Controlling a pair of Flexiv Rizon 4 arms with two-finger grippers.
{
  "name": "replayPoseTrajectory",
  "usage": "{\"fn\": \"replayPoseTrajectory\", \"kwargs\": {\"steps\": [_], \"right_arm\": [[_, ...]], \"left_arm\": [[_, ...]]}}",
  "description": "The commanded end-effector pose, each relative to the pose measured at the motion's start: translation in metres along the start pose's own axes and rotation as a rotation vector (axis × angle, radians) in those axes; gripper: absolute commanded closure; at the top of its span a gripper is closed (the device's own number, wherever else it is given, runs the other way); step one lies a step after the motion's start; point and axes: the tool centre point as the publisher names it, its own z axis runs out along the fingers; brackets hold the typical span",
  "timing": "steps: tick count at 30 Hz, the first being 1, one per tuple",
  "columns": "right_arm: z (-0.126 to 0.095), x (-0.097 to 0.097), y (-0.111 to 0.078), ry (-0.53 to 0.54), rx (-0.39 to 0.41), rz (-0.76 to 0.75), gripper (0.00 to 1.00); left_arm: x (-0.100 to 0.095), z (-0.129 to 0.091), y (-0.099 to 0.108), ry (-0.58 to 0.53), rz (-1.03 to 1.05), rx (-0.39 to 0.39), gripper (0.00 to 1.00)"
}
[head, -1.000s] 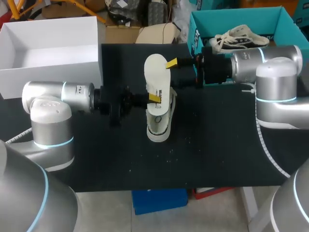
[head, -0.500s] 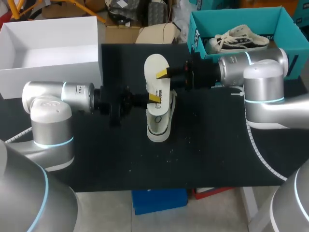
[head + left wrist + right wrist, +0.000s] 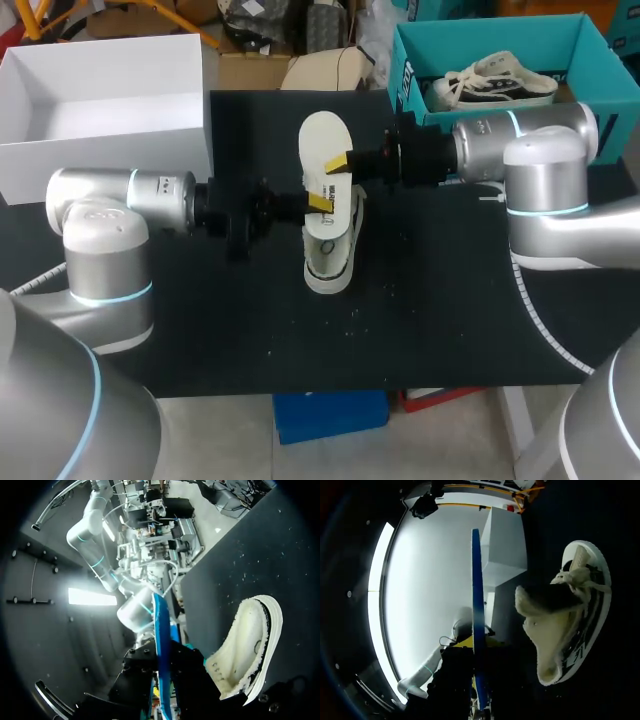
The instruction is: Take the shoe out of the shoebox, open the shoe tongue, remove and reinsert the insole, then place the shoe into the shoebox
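Observation:
A white insole [image 3: 322, 145] is held up flat above the black table, over the toe end of a white sneaker [image 3: 330, 250] that lies on the table. My left gripper [image 3: 318, 203] comes in from the left and is shut on the insole's near end. My right gripper [image 3: 338, 163] comes in from the right and is shut on the insole's middle edge. In the left wrist view the insole [image 3: 161, 630] runs edge-on between my fingers, with the sneaker [image 3: 245, 650] beside it. In the right wrist view the insole [image 3: 476, 605] likewise stands edge-on in my gripper [image 3: 479, 690], the sneaker [image 3: 570, 615] beside it.
A teal shoebox [image 3: 470, 27] at the back right holds a second sneaker [image 3: 495, 80]. A big white open box [image 3: 100, 150] stands at the back left. The black table [image 3: 420, 310] has bare room in front of the sneaker.
My right gripper has moved left and a little nearer, onto the insole, and its fingers have shut on it. The left arm, the insole and the sneaker have stayed in place.

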Motion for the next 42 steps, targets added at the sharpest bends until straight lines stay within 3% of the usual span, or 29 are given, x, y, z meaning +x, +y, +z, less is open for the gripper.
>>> {"fn": "replayPoseTrajectory", "kwargs": {"steps": [1,3,5,7,9,10,19,23,32,37,40,42], "right_arm": [[0.001,0.0,0.0,-0.002,-0.002,0.001,1.0],[0.001,0.0,0.0,-0.002,-0.002,0.001,1.0],[0.001,0.0,0.0,-0.002,-0.002,0.001,1.0],[0.001,0.0,0.0,-0.002,-0.002,0.001,1.0],[0.001,0.0,0.0,-0.002,-0.002,0.001,1.0],[0.001,0.0,0.0,-0.002,-0.002,0.001,1.0],[0.001,0.0,0.0,-0.002,-0.002,0.001,1.0],[0.001,0.0,0.0,-0.002,-0.002,0.001,1.0],[0.001,0.0,0.0,-0.002,-0.002,0.001,1.0],[0.001,0.0,0.0,-0.002,-0.002,0.001,1.0],[0.001,0.0,0.0,-0.002,-0.002,0.001,1.0],[0.001,0.0,0.0,-0.002,-0.002,0.001,1.0]], "left_arm": [[-0.008,-0.021,0.0,0.352,0.063,-0.056,0.0],[-0.012,-0.041,-0.001,0.562,0.084,-0.076,0.0],[-0.021,-0.072,-0.002,0.846,0.101,-0.097,0.0],[-0.028,-0.088,-0.004,0.993,0.106,-0.091,0.0],[-0.04,-0.098,-0.004,1.222,0.151,-0.066,0.0],[-0.046,-0.1,-0.004,1.258,0.159,-0.053,0.0],[-0.067,-0.063,-0.002,1.445,0.228,0.052,0.0],[-0.082,-0.051,-0.002,1.531,0.283,0.049,0.0],[-0.086,-0.049,-0.002,1.743,0.321,0.049,0.0],[-0.086,-0.049,-0.002,1.743,0.321,0.049,0.0],[-0.088,-0.044,-0.001,1.557,0.276,0.05,0.0],[-0.09,-0.041,0.001,1.495,0.254,0.061,0.0]]}}
